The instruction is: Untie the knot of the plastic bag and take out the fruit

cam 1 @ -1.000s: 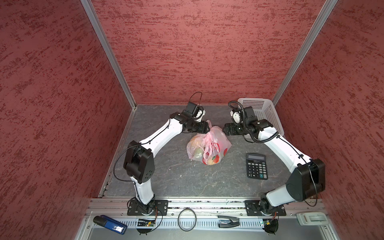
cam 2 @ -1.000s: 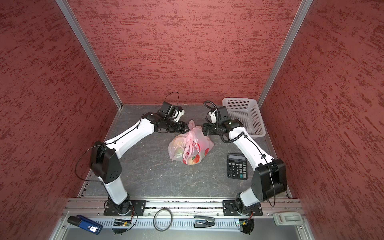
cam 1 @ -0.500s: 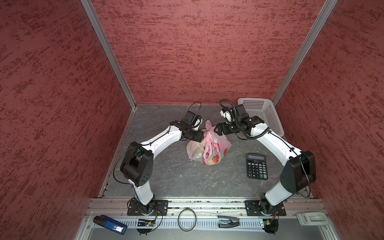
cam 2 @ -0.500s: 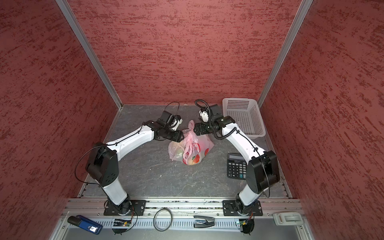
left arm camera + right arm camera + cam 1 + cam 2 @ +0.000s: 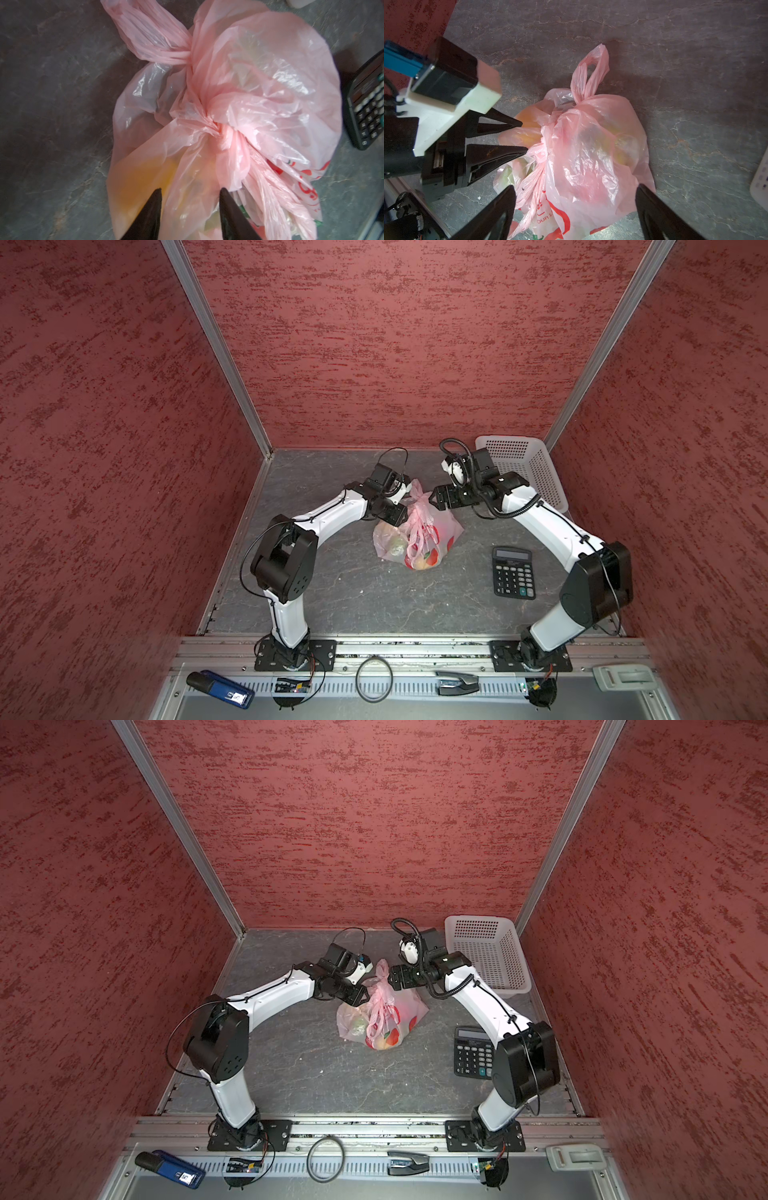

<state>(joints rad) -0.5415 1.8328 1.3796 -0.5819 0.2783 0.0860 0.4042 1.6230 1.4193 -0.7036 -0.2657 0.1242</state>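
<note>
Two grippers on one bag, and here is how I stand. The plastic bag (image 5: pixel 417 531) sits mid-table, a little toward the far side, with the fruit (image 5: pixel 428 559) still shut inside. Red, yellow and a bumpy green show through the thin pink skin. The knot (image 5: pixel 220 134) rides on top of the bulge, straps twisted tight, and one loop tail flops toward the far wall.

My left gripper (image 5: pixel 190 192) is at the bag's left shoulder, jaws partly apart, tips right at the plastic just beside the knot. I see nothing pinched between them. I judge the narrow gap suits a strap, since a wide jaw would gather bag wall as well.

My right gripper (image 5: pixel 575 195) hangs at the bag's far right side, jaws spread wide and empty above the bulge. They are wide, I think, so it can either pin the body or take the other strap.

The white basket (image 5: pixel 536 477) waits in the far right corner, likely the place for the fruit. The calculator (image 5: pixel 513 572) lies near right, well apart from the bag. The knot is not yet undone.
</note>
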